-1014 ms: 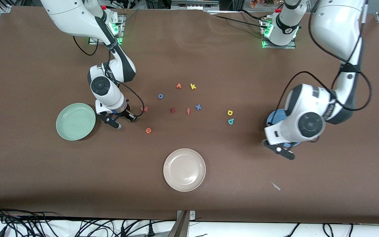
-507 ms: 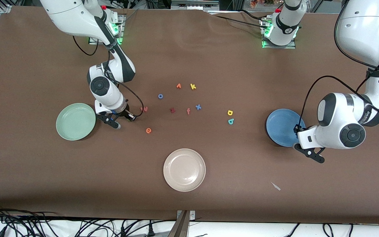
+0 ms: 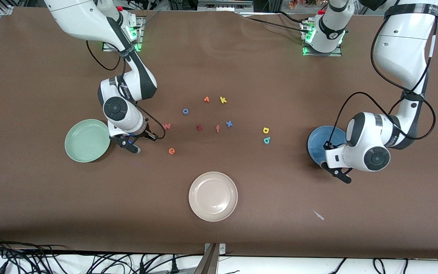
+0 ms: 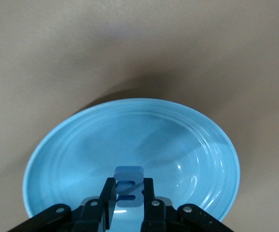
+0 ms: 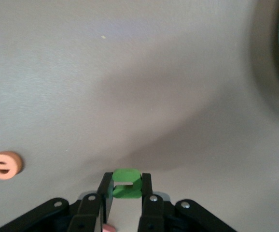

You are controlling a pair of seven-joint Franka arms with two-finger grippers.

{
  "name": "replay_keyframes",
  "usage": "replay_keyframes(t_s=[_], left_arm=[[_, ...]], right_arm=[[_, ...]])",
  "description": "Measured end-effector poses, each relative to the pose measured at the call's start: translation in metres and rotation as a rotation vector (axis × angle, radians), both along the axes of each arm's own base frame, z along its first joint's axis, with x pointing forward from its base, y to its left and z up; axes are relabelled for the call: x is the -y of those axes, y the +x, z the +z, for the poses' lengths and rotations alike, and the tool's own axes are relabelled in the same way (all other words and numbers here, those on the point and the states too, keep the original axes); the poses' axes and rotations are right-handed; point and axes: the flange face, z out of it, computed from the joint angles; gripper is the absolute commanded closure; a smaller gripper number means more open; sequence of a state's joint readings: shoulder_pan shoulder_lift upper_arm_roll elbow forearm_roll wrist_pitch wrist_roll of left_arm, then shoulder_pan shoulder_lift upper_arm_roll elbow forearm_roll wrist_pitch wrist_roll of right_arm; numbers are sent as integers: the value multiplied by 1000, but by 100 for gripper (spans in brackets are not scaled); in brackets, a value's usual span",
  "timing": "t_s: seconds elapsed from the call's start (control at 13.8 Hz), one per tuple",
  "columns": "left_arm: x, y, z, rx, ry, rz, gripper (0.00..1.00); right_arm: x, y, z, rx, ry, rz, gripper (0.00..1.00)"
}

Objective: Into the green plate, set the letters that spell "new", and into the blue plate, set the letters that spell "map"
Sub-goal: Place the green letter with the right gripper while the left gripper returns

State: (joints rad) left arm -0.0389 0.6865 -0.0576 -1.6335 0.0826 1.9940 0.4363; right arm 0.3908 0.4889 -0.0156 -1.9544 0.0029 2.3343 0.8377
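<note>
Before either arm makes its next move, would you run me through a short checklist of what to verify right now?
1. Right gripper shut on the green n: ok.
2. Left gripper shut on the periwinkle m: ok.
3. Left gripper over the blue plate, ready to release: ok.
4. Right gripper over the green plate: not ok, it is beside the plate, over the table.
5. Salmon w and orange e lying free for pickup: ok.
6. Yellow a and teal p lying free: ok.
</note>
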Motion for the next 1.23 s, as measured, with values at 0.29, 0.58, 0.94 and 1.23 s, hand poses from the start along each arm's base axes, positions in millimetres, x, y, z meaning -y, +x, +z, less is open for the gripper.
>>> replay_keyframes(t_s=[0.29,0.58,0.94,1.23], left_arm=[[3,0,4,14,-4,-4,0],[73,12,55,109,-24,-46,0],[190,-19,64,142,46,116,0],[216,-38,39,81,33,360,0]], right_arm=[[60,16,22,-63,-16,165,87],[143,7,52,-83,-5,297,87],[236,-33,56,-72,23,380,83],[270,-39,29,-36,-4,391,0]])
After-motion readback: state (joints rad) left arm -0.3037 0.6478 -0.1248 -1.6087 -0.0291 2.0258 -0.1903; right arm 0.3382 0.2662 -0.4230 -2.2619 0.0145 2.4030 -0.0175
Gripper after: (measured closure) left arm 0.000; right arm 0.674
